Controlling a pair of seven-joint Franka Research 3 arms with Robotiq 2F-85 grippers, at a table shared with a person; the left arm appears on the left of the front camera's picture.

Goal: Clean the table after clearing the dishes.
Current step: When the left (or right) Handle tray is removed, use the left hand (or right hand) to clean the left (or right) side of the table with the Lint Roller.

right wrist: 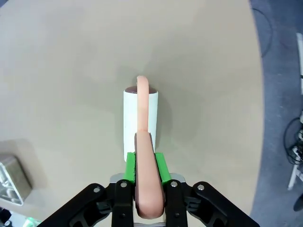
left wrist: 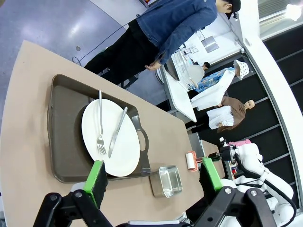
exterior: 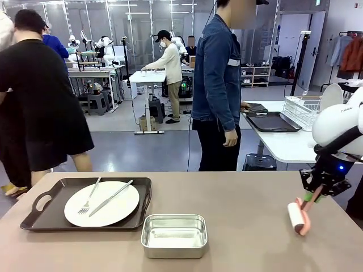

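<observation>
Table [right wrist: 71, 71] under the right gripper [right wrist: 144, 165], claw pinching the lint roller [right wrist: 140, 118] handle (pink), roll on tabletop just past fingertips, left gripper [left wrist: 154, 175] spread.

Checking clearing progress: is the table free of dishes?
No, a plate with fork and knife sits on a tray on the table.

Place: looked like a robotics lab in a big open hall, definitely not a home or a diner
Floor: plain glossy grey floor [exterior: 142, 150]
Walls: metal-framed glass partitions [exterior: 136, 28] along the back
Furniture: brown table [exterior: 238, 226] up front, white table [exterior: 283, 144] with a wire rack [exterior: 303, 110] behind it, another work table [exterior: 148, 76] farther off
Gear: white robot arm [exterior: 340, 127] at the brown table, plus a black stand [exterior: 299, 62] and shelving [exterior: 255, 75]
People: person in a denim jacket [exterior: 218, 73] stood around, masked person [exterior: 170, 68] was busy at the far table
</observation>
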